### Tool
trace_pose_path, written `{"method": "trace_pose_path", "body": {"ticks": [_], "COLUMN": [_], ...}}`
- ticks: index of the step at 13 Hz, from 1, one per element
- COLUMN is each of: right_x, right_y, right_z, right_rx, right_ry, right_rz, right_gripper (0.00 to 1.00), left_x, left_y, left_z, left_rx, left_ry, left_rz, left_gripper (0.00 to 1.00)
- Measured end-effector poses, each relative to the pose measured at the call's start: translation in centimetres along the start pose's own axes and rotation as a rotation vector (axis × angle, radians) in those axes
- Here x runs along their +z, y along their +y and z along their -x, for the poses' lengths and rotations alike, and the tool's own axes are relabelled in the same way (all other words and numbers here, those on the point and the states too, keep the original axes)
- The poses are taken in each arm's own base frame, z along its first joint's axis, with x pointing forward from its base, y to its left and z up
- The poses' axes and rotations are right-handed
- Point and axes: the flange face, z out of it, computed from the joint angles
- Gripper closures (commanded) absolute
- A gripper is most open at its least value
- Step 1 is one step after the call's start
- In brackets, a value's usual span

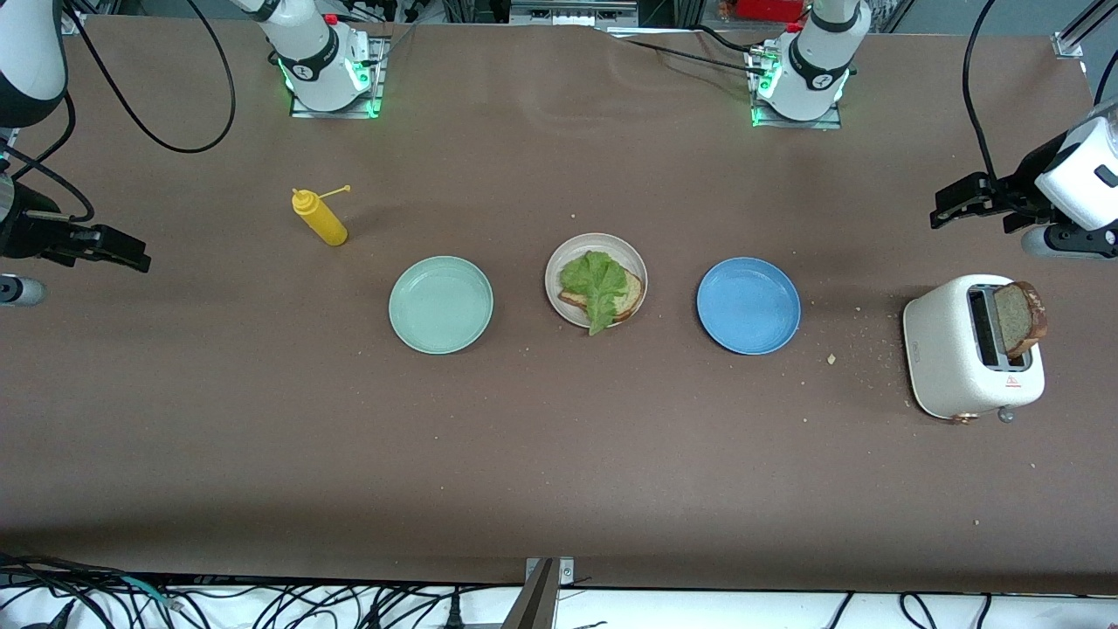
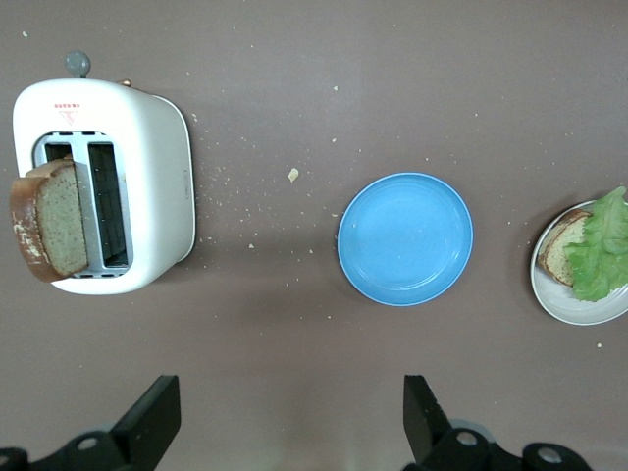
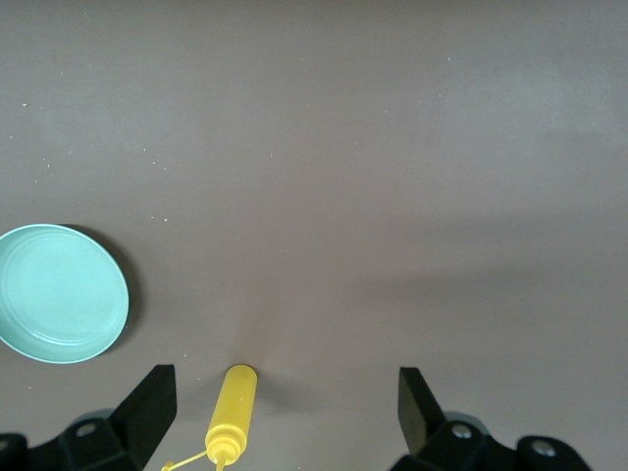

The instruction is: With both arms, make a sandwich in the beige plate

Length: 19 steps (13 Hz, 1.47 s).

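Nearest your camera stands the white toaster (image 1: 971,348) at the left arm's end of the table, a browned bread slice (image 1: 1020,318) leaning out of its slot, raised high enough for a claw to pinch; crumbs (image 1: 831,358) lie scattered beside it. A little farther back you see three plates in a row: the mint-green plate (image 1: 441,304) toward the right arm's end, bare; the blue plate (image 1: 748,305) toward the toaster, also bare; between them the beige plate (image 1: 596,279), where the half-built sandwich (image 1: 603,291) sits, one bread slice with a ruffled lettuce leaf (image 1: 596,281) draped over it and hanging past the rim. It looks to lack only its top slice, and the one in the toaster is the likely candidate. Farther still, the yellow squeeze bottle (image 1: 319,217) stands upright, well apart from the plates. The left gripper (image 1: 956,203) hangs above the table close by the toaster, its fingers (image 2: 157,417) spread wide and holding nothing, well placed to drop on that slice; the right gripper (image 1: 109,247) waits at its own end, over the table near the bottle, jaws likewise spread and bare.
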Motion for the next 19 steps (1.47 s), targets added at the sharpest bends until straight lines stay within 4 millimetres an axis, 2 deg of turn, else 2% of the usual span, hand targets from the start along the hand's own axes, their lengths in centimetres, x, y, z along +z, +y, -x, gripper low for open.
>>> {"method": "trace_pose_path", "body": {"ticks": [9,14,16,19], "right_x": [-0.3,-0.1,0.0,-0.3], "right_y": [-0.4,-1.2,-2.6,-4.0], "right_z": [0.0,0.1,0.2,0.4], "right_rx": [-0.003,0.022,0.002,0.014], "right_ry": [0.005,-0.004,-0.005,-0.002], "right_rz": [-0.009,-0.011,-0.013,-0.016], "right_gripper": [0.00,0.00,0.01,0.01], "left_x": [0.1,1.6,2.8,6.6], "left_y": [-0.2,-3.0,-5.3,-13.4], "left_z": [0.2,-1.0,-2.3,-4.5], "left_rx": [-0.003,-0.029,-0.012,0.008], "left_ry": [-0.015,-0.021,0.003,0.038], "left_rz": [0.001,-0.024,-0.022,-0.036], "left_gripper": [0.00,0.00,0.00,0.00]}}
